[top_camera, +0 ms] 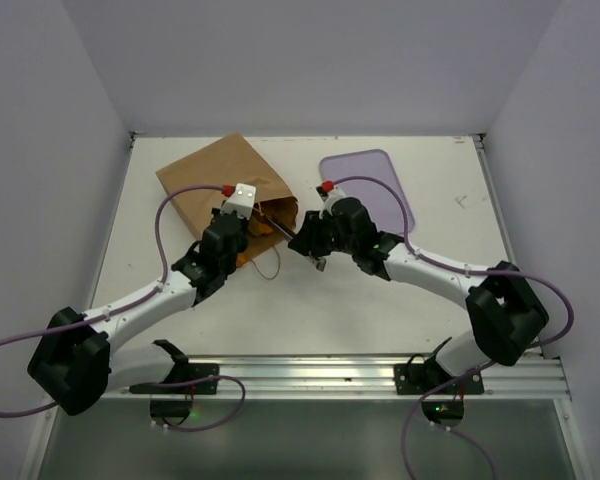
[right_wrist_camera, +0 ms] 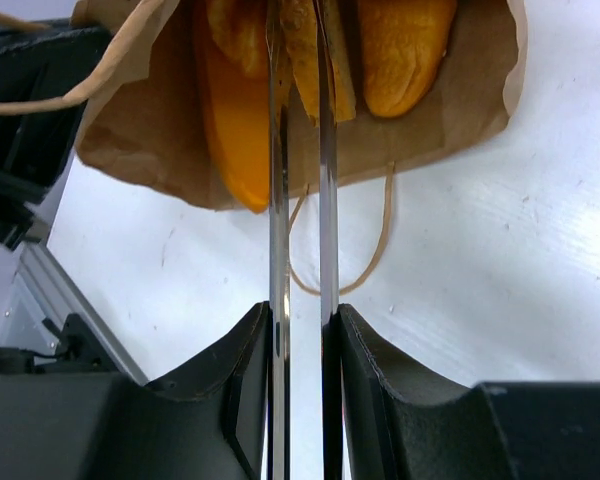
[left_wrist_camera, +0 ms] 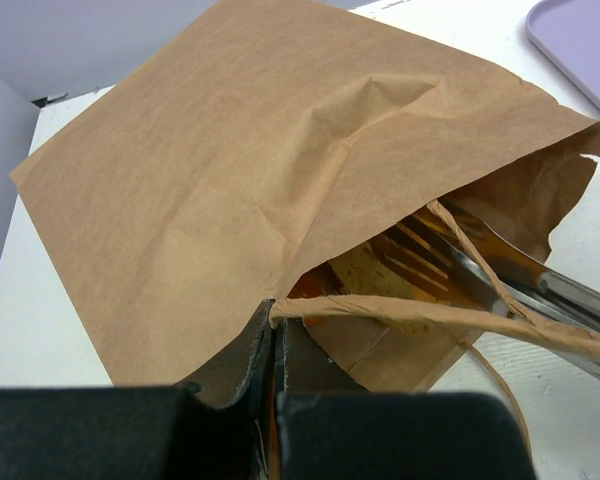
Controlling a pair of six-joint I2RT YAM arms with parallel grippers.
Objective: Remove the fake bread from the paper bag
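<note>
The brown paper bag (top_camera: 220, 185) lies on its side at the back left, mouth toward the right. My left gripper (top_camera: 248, 232) is shut on the bag's upper mouth edge (left_wrist_camera: 272, 318) and holds the mouth open. My right gripper (top_camera: 302, 240) is shut on thin metal tongs (right_wrist_camera: 278, 200), whose tips reach into the bag (right_wrist_camera: 470, 110). Glossy orange bread pieces (right_wrist_camera: 230, 110) lie inside the mouth, and one narrow piece (right_wrist_camera: 308, 60) sits between the tong tips. In the left wrist view the tongs (left_wrist_camera: 500, 272) and bread (left_wrist_camera: 365, 272) show inside the bag (left_wrist_camera: 230, 170).
A flat lavender tray (top_camera: 375, 180) lies right of the bag, behind the right arm. The bag's string handle (right_wrist_camera: 372, 250) loops onto the white table in front of the mouth. Walls close in the table at left, back and right.
</note>
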